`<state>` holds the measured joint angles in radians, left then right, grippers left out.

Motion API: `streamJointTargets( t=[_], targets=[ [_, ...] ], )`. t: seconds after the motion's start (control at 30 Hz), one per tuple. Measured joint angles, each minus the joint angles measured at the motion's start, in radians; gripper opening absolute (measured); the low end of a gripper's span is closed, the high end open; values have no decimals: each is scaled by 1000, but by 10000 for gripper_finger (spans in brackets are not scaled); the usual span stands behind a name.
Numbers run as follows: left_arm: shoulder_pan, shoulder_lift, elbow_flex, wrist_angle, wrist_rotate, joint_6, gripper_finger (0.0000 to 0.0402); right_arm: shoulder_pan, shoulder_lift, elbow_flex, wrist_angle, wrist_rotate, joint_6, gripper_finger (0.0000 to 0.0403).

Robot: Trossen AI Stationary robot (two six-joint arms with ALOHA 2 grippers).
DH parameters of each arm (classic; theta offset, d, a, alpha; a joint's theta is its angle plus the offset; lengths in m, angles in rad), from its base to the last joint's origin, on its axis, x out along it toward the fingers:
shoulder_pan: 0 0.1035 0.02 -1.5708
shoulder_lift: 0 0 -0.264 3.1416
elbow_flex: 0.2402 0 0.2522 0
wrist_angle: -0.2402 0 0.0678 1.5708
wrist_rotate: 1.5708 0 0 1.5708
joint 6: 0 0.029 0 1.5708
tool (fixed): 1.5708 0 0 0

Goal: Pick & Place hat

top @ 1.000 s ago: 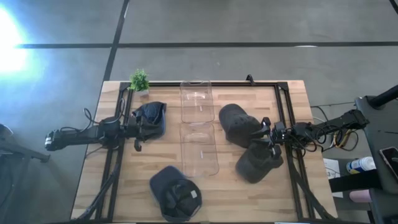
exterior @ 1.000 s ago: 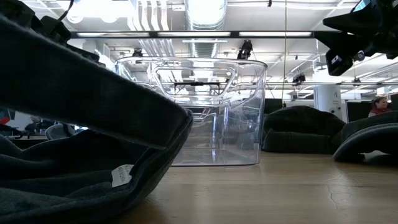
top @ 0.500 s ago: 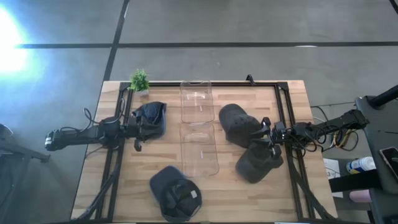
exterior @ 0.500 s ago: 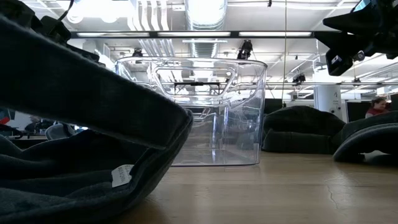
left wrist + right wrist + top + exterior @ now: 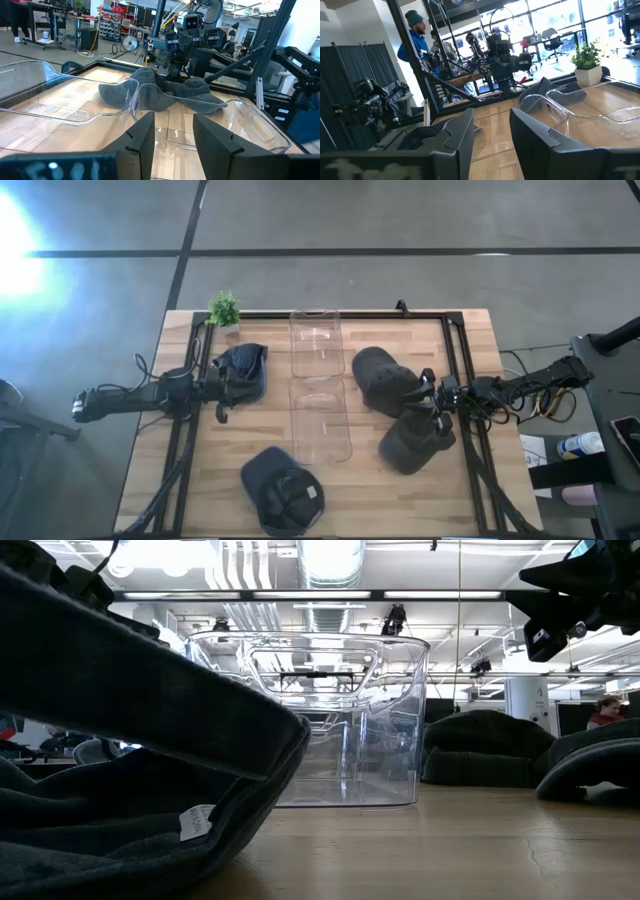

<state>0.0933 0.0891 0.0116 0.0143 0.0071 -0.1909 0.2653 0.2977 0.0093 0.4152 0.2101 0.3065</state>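
Four hats lie on the table in the high view: a blue one [image 5: 243, 370] at the left, two dark ones [image 5: 380, 380] [image 5: 415, 442] at the right, and a dark cap [image 5: 283, 492] at the near edge, which fills the low view's left [image 5: 130, 740]. My left gripper [image 5: 226, 388] hangs open by the blue hat's left edge. Its wrist view shows nothing between its fingers [image 5: 174, 145]. My right gripper [image 5: 430, 395] is open over the gap between the two dark hats and raised above them [image 5: 570, 600]. Nothing sits between its fingers either [image 5: 491, 140].
Two clear plastic bins [image 5: 315, 340] [image 5: 320, 420] stand end to end down the table's middle. A small potted plant [image 5: 224, 308] stands at the far left corner. A black frame [image 5: 455, 360] borders the table. A person [image 5: 415, 35] stands beyond the table.
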Motion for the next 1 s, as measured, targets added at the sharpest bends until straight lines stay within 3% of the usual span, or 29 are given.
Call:
streamJointTargets(
  t=[0.5,0.73,1.0],
  targets=[
    [0,0,0,0,0,0,128,0,0,0,0,0,-2,123],
    [0,0,0,0,0,0,128,0,0,0,3,0,-208,123],
    [0,0,0,0,0,0,128,0,0,0,6,26,-197,123]
  ],
)
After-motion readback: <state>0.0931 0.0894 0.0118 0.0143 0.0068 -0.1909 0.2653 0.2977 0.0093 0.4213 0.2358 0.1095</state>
